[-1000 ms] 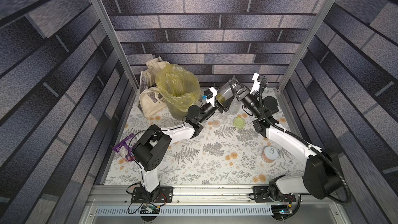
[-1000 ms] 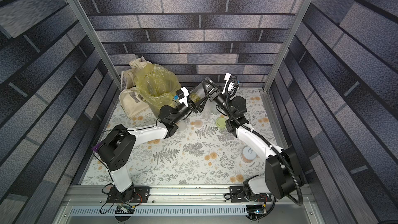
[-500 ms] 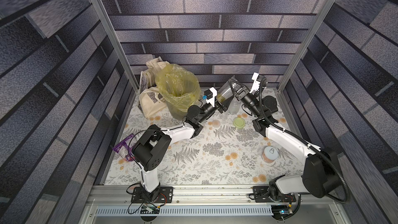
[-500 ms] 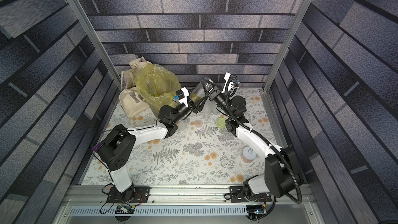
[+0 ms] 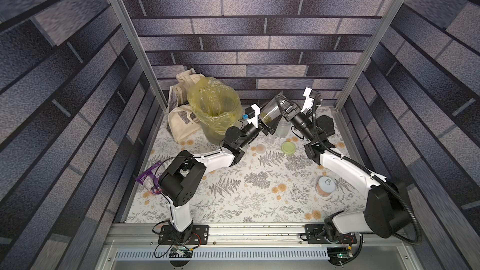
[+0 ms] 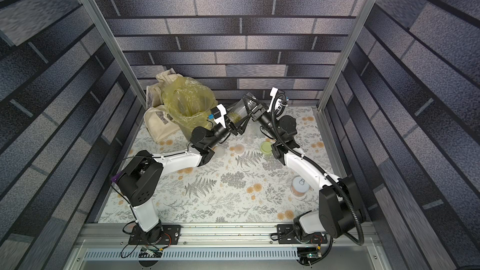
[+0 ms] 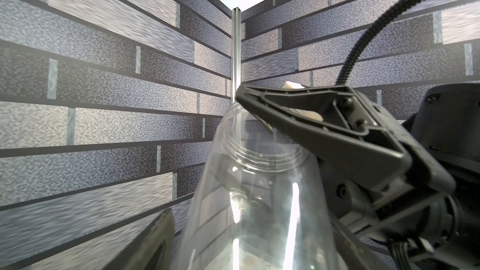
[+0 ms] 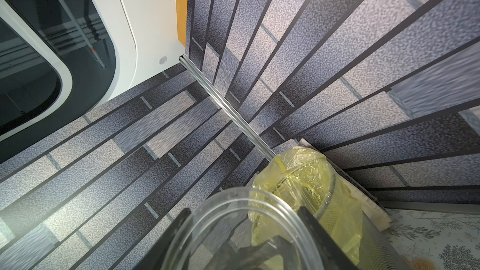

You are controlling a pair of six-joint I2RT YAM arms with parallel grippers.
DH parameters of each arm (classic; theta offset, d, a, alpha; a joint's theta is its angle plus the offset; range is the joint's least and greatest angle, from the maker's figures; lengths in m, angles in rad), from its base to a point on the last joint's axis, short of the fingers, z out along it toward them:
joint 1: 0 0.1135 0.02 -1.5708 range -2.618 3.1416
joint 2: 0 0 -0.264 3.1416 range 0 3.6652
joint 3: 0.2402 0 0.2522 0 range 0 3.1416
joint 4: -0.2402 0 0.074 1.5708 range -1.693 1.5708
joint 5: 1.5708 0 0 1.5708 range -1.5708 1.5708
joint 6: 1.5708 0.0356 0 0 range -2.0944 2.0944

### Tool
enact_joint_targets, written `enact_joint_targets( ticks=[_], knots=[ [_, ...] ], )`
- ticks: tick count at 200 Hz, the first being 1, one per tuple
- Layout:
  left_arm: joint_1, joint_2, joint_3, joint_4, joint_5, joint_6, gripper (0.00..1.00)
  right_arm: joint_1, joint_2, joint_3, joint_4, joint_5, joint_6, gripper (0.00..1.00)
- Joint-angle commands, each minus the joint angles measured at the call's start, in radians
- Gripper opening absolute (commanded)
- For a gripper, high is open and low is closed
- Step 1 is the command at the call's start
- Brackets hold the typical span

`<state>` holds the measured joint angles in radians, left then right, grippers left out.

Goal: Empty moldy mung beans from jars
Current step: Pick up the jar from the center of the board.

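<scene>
A clear wide jar (image 5: 272, 111) (image 6: 240, 111) without its lid hangs tilted in the air beside the bin, between both arms. Olive-green mung beans (image 5: 267, 118) (image 6: 235, 116) lie in its lower, closed end. My right gripper (image 5: 281, 105) (image 8: 244, 224) is shut on the jar near its mouth, with a finger (image 8: 179, 227) on each side of the rim (image 8: 233, 203). My left gripper (image 5: 266, 123) straddles the jar's base. One of its fingers (image 7: 158, 240) lies close along the jar (image 7: 259, 190), and I cannot tell whether it presses on it.
The grey bin with a yellow bag (image 5: 213, 110) (image 8: 311, 177) stands at the back left, a cream tote bag (image 5: 181, 123) beside it. A lidless clear jar (image 5: 281, 128), a pale green lid (image 5: 288, 148), a frosted lid (image 5: 260, 148) and a pinkish can (image 5: 325, 185) sit on the floral mat.
</scene>
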<state>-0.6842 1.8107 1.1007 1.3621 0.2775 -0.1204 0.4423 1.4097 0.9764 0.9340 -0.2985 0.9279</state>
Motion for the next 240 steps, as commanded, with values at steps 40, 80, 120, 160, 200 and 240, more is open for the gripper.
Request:
enact_joint_targets(
  ticks=[40, 80, 120, 160, 200, 240],
  knots=[
    [0.018, -0.07, 0.013, 0.037, -0.075, -0.004, 0.84, 0.013, 0.004, -0.003, 0.021, -0.071, 0.02, 0.38],
    [0.018, -0.079, -0.004, 0.037, -0.071, 0.013, 0.93, 0.015, -0.015, -0.005, 0.007, -0.07, -0.001, 0.38],
    [0.015, -0.079, -0.005, 0.038, -0.06, 0.01, 0.83, 0.012, -0.019, -0.009, 0.004, -0.072, 0.0, 0.38],
    [0.02, -0.077, 0.004, 0.038, -0.058, 0.004, 0.78, 0.012, -0.011, -0.01, -0.001, -0.08, 0.005, 0.38],
    [0.032, -0.099, -0.005, 0.038, -0.024, -0.018, 0.66, 0.012, -0.008, -0.02, 0.005, -0.082, 0.01, 0.4],
    [0.048, -0.122, -0.018, 0.037, -0.024, -0.088, 0.59, 0.012, 0.004, -0.026, 0.021, -0.077, 0.029, 0.43]
  ],
)
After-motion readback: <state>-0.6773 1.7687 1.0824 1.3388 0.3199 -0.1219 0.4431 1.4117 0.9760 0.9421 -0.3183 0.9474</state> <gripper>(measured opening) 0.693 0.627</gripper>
